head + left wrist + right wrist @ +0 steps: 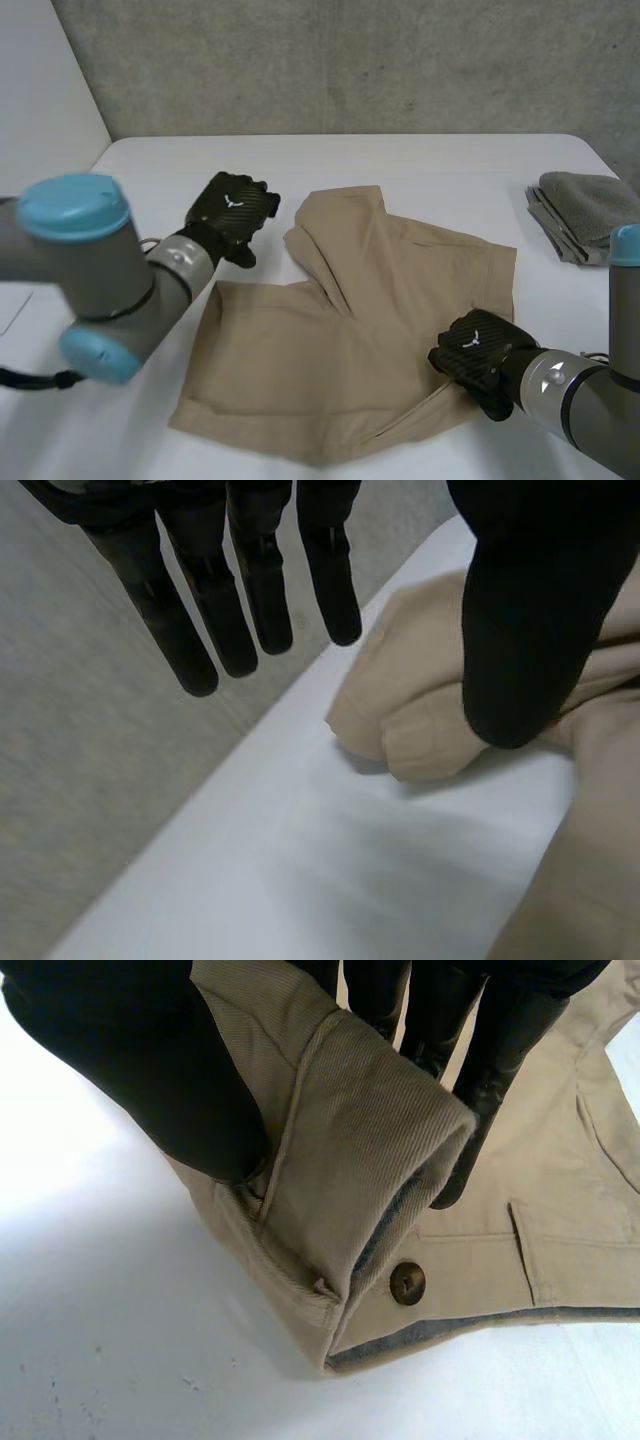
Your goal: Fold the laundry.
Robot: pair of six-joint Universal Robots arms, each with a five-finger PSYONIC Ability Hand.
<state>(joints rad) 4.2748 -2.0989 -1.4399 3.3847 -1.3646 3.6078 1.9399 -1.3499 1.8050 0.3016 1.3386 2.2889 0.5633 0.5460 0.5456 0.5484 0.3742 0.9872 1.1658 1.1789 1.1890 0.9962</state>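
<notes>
On the white tabletop (400, 160), tan shorts (340, 350) lie spread at the middle. The right hand (478, 355) pinches their near right waistband corner between thumb and fingers (490, 1080). The left hand (232, 212), fingers straight and empty, hovers just left of the far folded leg.

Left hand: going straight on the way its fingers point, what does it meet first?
Likely the folded tip of the tan shorts, just ahead of the left hand; depth unclear, its fingers may pass over bare table.
</notes>
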